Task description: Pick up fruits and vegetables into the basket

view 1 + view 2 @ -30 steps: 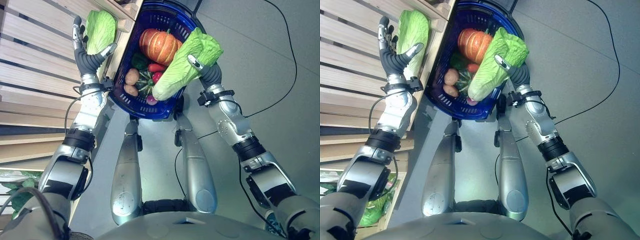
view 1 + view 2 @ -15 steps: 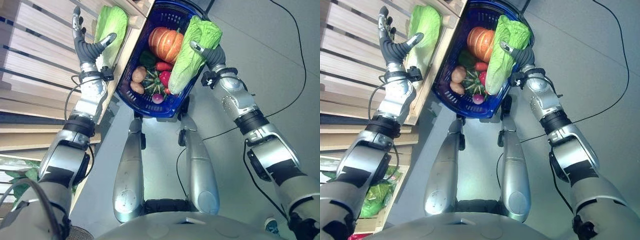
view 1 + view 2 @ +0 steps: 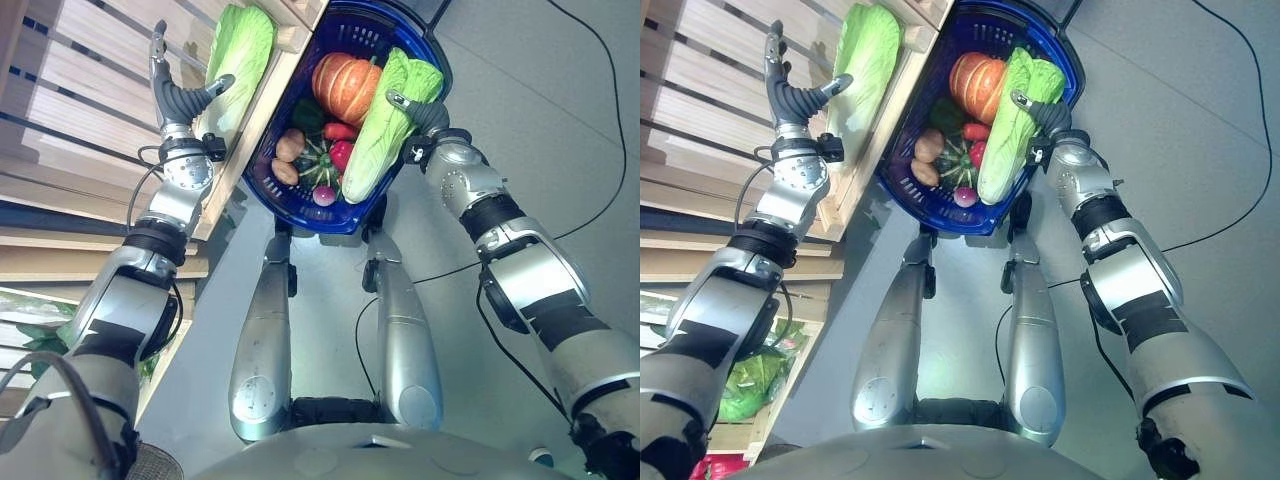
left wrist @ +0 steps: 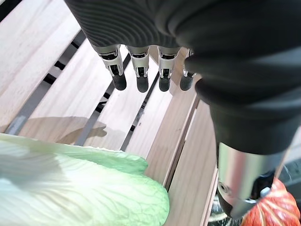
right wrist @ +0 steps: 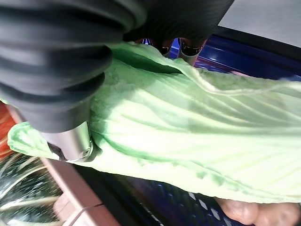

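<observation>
Shop, wooden produce shelves (image 3: 70,90), basket (image 3: 345,215)

Left hand (image 3: 178,97) raised, fingers straight; right hand (image 3: 425,115) curled, gripping.

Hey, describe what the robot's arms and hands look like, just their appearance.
Both arms are silver-grey metal with black bands at the joints. The left hand and right hand each have a dark ribbed cover over the back and wrist, and silver fingers with dark rounded tips, plus a separate thumb.
</observation>
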